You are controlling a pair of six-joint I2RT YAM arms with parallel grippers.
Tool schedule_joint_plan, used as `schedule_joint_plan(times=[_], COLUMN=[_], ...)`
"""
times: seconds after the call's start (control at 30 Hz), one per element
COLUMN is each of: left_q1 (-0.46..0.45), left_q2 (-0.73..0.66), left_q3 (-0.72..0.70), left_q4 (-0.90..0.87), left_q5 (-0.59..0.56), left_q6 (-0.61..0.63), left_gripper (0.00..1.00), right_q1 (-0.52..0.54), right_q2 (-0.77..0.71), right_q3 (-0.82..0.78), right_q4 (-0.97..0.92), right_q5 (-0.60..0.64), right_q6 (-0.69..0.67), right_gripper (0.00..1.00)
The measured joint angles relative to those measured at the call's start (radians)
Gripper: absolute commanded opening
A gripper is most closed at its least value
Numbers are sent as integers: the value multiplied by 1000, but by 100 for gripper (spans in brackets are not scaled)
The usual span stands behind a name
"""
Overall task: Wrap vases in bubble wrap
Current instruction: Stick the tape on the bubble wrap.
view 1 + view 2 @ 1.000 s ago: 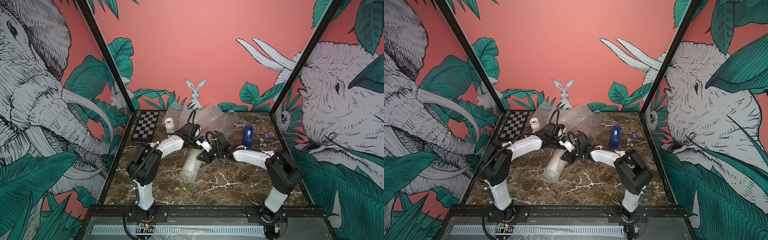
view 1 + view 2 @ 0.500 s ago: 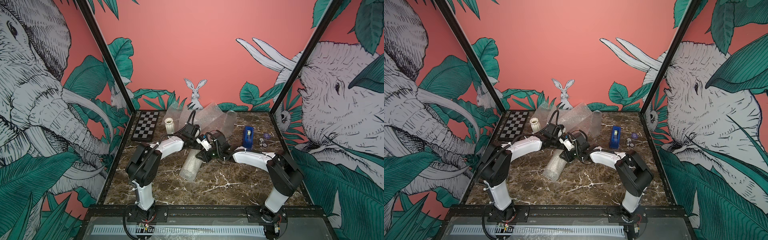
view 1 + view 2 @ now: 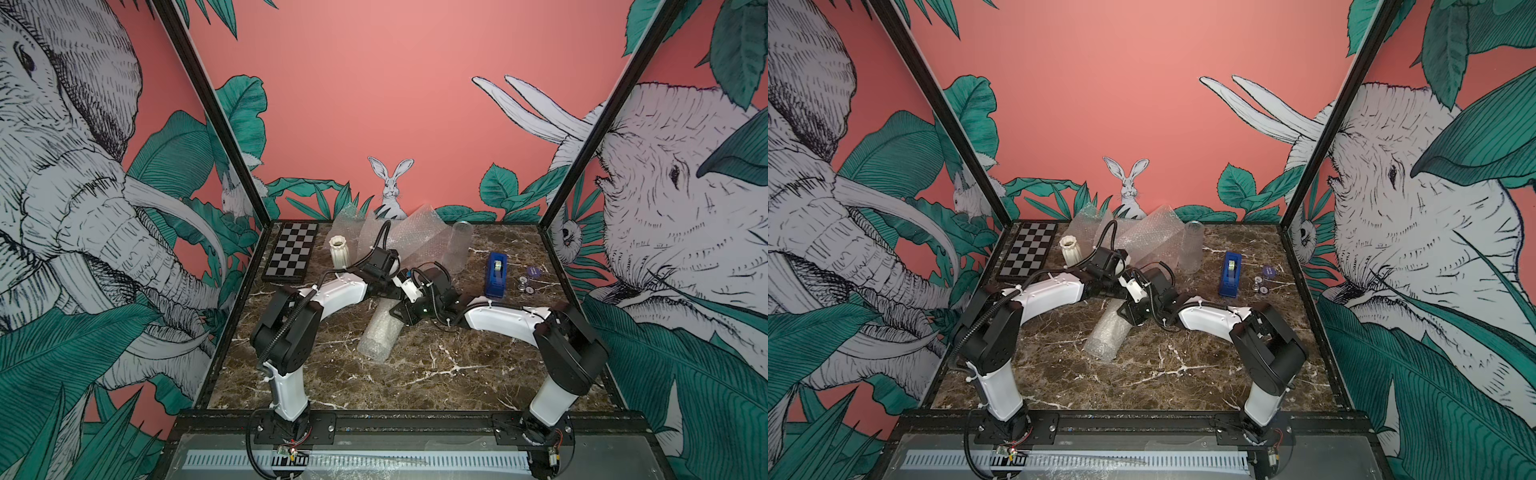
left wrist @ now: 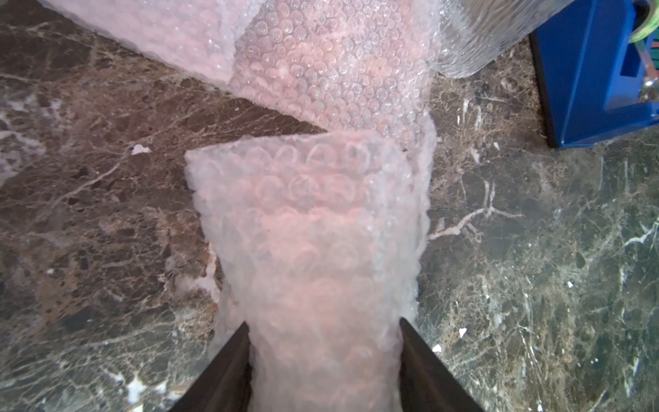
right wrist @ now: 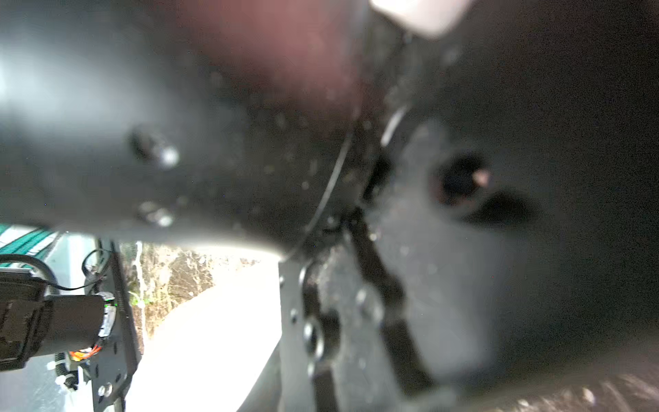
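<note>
We find no text, label, brand or number that we can read in any view. The small round purple disc (image 3: 533, 272) near the right edge of the brown marble tabletop (image 3: 415, 374) is too small for us to tell whether it bears print.

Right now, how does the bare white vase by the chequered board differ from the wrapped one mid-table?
The white vase stands upright; the wrapped vase lies on its side. The white vase is bare; the wrapped vase is covered in bubble wrap. No pincer holds the white vase; the left pincer is closed on the wrapped vase's end. Both rest on the marble table.
</note>
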Motion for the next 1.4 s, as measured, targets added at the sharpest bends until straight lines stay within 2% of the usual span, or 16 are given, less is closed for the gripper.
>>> schedule_joint_plan(times=[0.13,0.3,0.93,1.13,1.33,1.4], left_q1=[-1,-6,-6,-6,-6,-6], left_q2=[-3,-3,-5,-5,-6,-6], left_q3=[-4,-5,-5,-5,-5,-5], left_q4=[2,2,2,2,2,2], left_q5=[-5,-11,-12,-13,-14,-14], left_q6=[-3,-3,-5,-5,-5,-5], left_gripper=[60,60,54,54,53,53], right_q1=[0,0,-2,-2,-2,-2], right_q2=[-3,-24,-64,-83,-83,-83], right_q3=[-18,-56,-99,-101,-100,-100], right_q4=[32,51,76,69,24,19], right_q5=[-27,-39,-38,-28,5,10], right_q6=[13,26,63,68,60,60], right_gripper=[35,40,45,51,51,47])
